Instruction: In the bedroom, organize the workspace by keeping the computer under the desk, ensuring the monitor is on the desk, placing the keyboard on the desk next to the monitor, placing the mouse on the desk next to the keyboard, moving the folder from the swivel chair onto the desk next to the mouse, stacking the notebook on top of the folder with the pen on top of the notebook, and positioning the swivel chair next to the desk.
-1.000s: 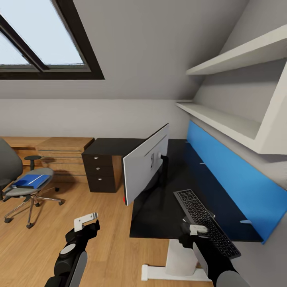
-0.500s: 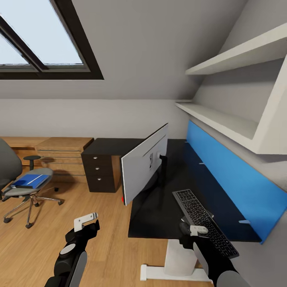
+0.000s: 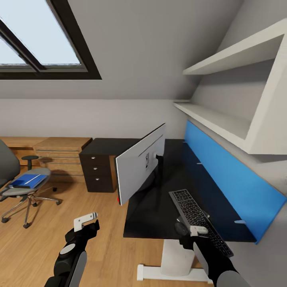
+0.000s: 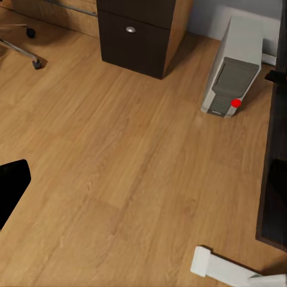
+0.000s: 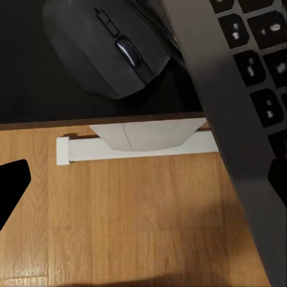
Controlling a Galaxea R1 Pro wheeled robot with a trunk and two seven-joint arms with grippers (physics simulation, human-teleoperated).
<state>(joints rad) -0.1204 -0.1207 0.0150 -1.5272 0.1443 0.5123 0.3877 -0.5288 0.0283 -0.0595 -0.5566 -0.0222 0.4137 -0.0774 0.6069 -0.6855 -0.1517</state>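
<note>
Since the earlier frames the whole head view has slid leftward with the camera, while both arms hold their poses. Right tool (image 3: 195, 230) hovers over the worktop's (image 3: 151, 215) near edge, just beside the mouse (image 3: 181, 228) and the near end of the keyboard (image 3: 195, 213); whether it is open or closed I cannot tell. Left tool (image 3: 85, 221) hangs above the wooden floor (image 3: 32, 247), grip likewise unclear. Farther out, the monitor (image 3: 139, 165) stands on the worktop, its back facing the camera. The computer (image 4: 233, 72) stands on the floor by the worktop. The blue folder (image 3: 27, 181) lies on the swivel chair (image 3: 24, 191), well apart.
</note>
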